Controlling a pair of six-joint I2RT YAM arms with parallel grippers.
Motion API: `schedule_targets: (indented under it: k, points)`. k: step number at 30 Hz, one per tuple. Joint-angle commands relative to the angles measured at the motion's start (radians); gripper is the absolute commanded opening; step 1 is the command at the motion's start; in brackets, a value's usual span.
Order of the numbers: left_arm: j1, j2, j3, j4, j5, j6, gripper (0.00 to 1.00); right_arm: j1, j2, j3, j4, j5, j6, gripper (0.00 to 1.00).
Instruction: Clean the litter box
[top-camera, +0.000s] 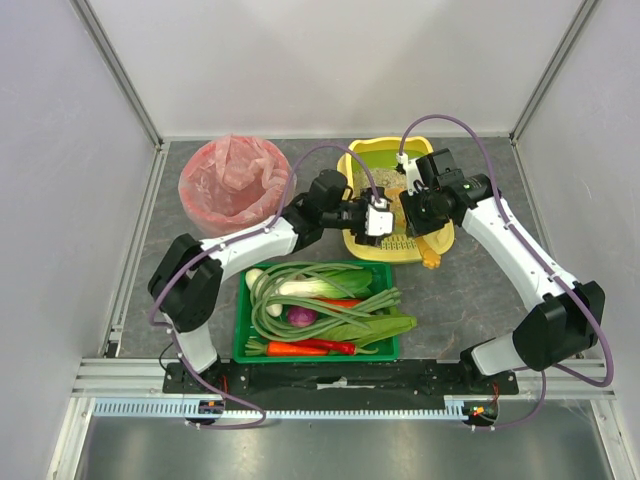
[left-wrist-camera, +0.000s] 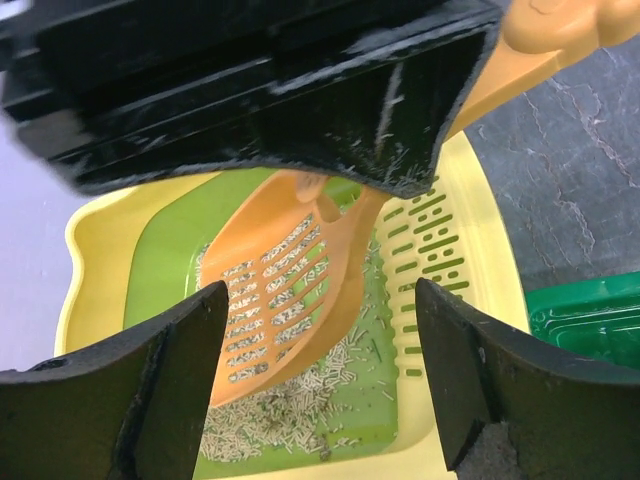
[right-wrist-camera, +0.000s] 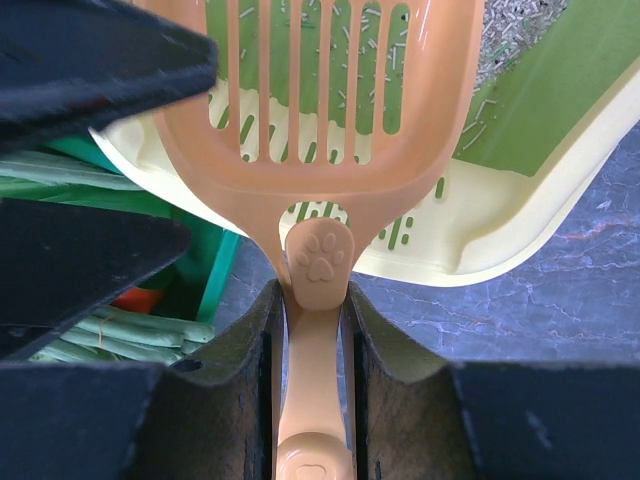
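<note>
Above the litter box (top-camera: 350, 170), at the far right of the desk (top-camera: 480, 310), my two arms meet over the near end of the box. The right gripper (right-wrist-camera: 318, 300) has its fingers pressed onto the neck of the orange scoop (right-wrist-camera: 300, 200), just behind the paw print. The scoop's long axis runs straight out from those fingers, across the box's near rim and down toward the litter. The left gripper (left-wrist-camera: 320, 380) hangs over the box with its fingers spread and nothing between them. From there the scoop (left-wrist-camera: 290, 290) lies ahead and below.

I judge the left arm to be the working one, with the next move a close on the scoop while the right holds still. Both wrist views show pellets on the green lining through the scoop's slots, and litter heaped at one end of the green lining. The right wrist view alone shows the pinch on the handle. From above, the wrists hide part of the scoop's head, leaving some of it in view between them, and the handle's tip (top-camera: 432, 258) at the box's near corner
</note>
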Motion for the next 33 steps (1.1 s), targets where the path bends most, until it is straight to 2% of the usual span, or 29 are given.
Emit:
schedule_targets:
  k: [1, 6, 13, 21, 23, 24, 27, 28, 30, 33]
  points:
    - [-0.044, 0.049, 0.023, -0.004, -0.081, 0.132, 0.82, 0.002, -0.022, 0.025, -0.002, -0.031, 0.004, 0.0]
    - [-0.066, 0.087, 0.005, 0.064, -0.123, 0.199, 0.79, 0.002, -0.019, 0.02, -0.003, -0.055, 0.0, 0.0]
    - [-0.067, 0.133, -0.015, 0.199, -0.234, 0.23, 0.66, 0.002, -0.021, 0.019, -0.016, -0.053, 0.0, 0.0]
    - [-0.067, 0.175, -0.032, 0.338, -0.287, 0.219, 0.52, 0.002, -0.027, 0.02, -0.036, -0.035, -0.001, 0.0]
    - [-0.067, 0.175, -0.032, 0.349, -0.296, 0.219, 0.45, 0.002, -0.03, 0.019, -0.037, -0.016, 0.002, 0.0]
    - [-0.066, 0.175, -0.032, 0.352, -0.299, 0.218, 0.32, 0.002, -0.03, 0.017, -0.037, -0.007, 0.005, 0.0]
    - [-0.066, 0.169, -0.035, 0.354, -0.293, 0.195, 0.19, 0.001, -0.032, 0.017, -0.036, 0.011, 0.013, 0.0]
    - [-0.067, 0.166, -0.037, 0.354, -0.285, 0.192, 0.16, 0.002, -0.032, 0.019, -0.036, 0.014, 0.016, 0.09]
    - [-0.067, 0.158, -0.043, 0.358, -0.282, 0.17, 0.12, 0.002, -0.035, 0.017, -0.036, 0.031, 0.02, 0.13]
    - [-0.066, 0.149, -0.055, 0.366, -0.267, 0.172, 0.1, 0.002, -0.038, 0.016, -0.048, 0.045, 0.022, 0.23]
